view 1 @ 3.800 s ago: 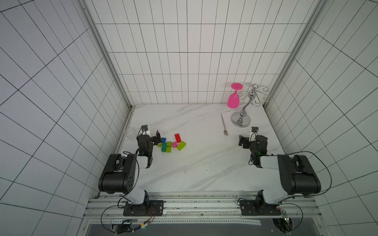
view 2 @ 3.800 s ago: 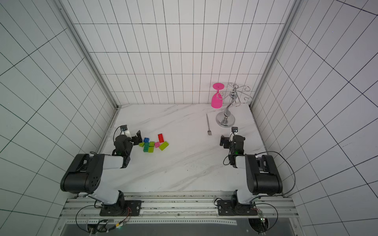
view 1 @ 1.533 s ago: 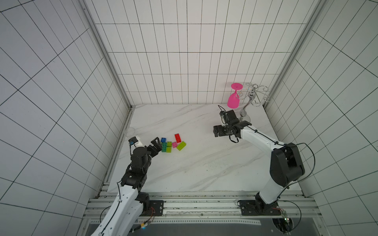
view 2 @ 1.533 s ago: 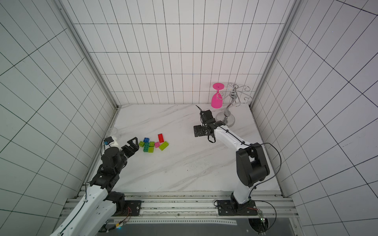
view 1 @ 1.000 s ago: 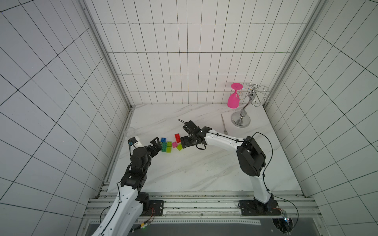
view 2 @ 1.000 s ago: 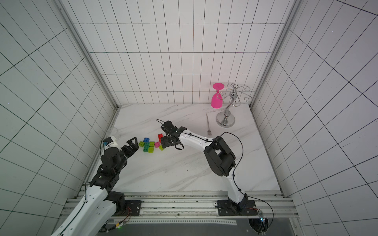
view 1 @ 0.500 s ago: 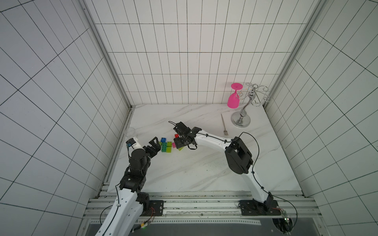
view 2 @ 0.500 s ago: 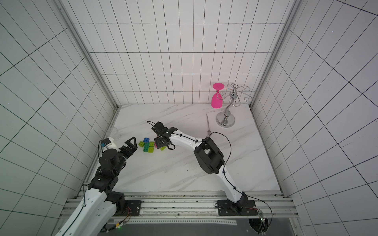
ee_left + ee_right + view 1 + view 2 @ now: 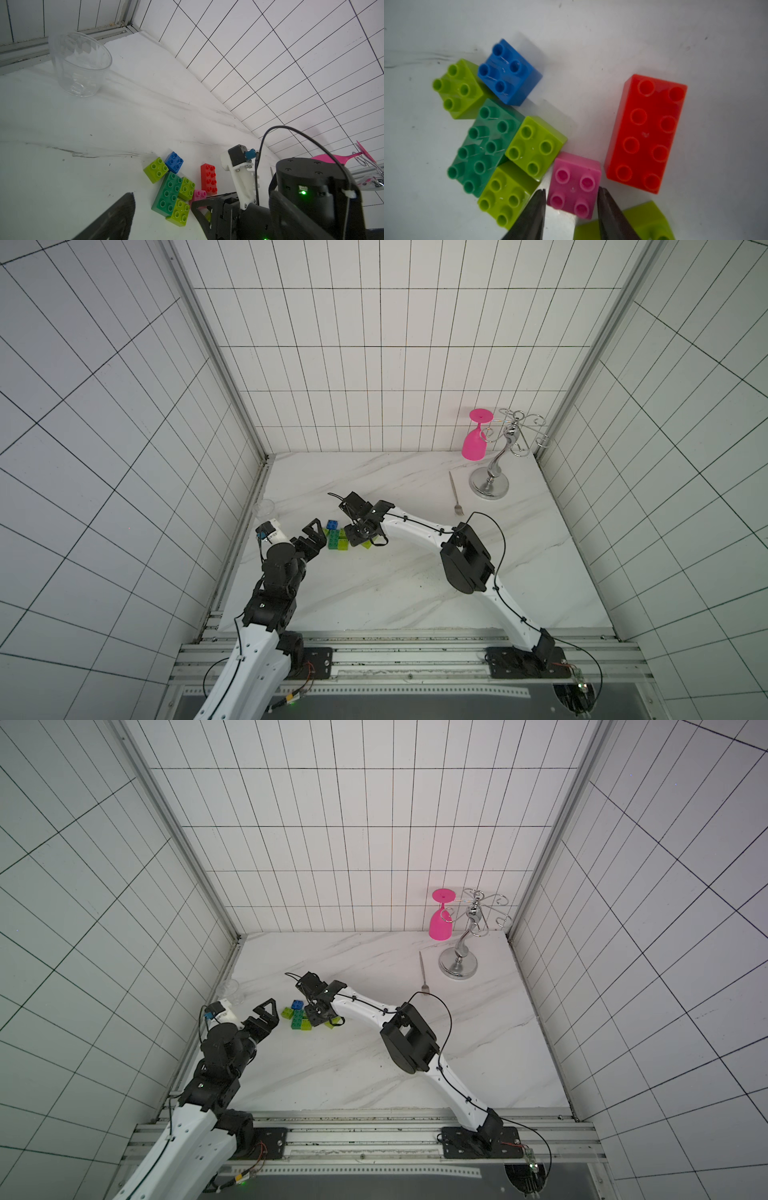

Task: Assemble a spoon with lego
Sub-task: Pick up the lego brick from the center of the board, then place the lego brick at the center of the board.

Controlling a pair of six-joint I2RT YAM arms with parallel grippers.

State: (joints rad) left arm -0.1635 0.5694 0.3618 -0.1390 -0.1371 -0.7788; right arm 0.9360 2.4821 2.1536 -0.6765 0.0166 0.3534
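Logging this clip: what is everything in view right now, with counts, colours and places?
blue brick: 1, blue, far edge of the brick cluster in front of the left arm
lime-green bricks: 4, lime green, three in the cluster, one partly hidden by a right finger
dark-green brick: 1, dark green, long, cluster middle
red brick: 1, red, long, apart beside the cluster
pink brick: 1, pink, between the right fingers
cup: 1, clear, by the wall near the left arm
fork: 1, metal, beside the rack
rack: 1, silver, back corner
wine glass: 1, pink, hanging upside down on the rack
table: 1, white marble
left gripper: 1, black, open, beside the cluster
right gripper: 1, black, straddling the pink brick, contact unclear
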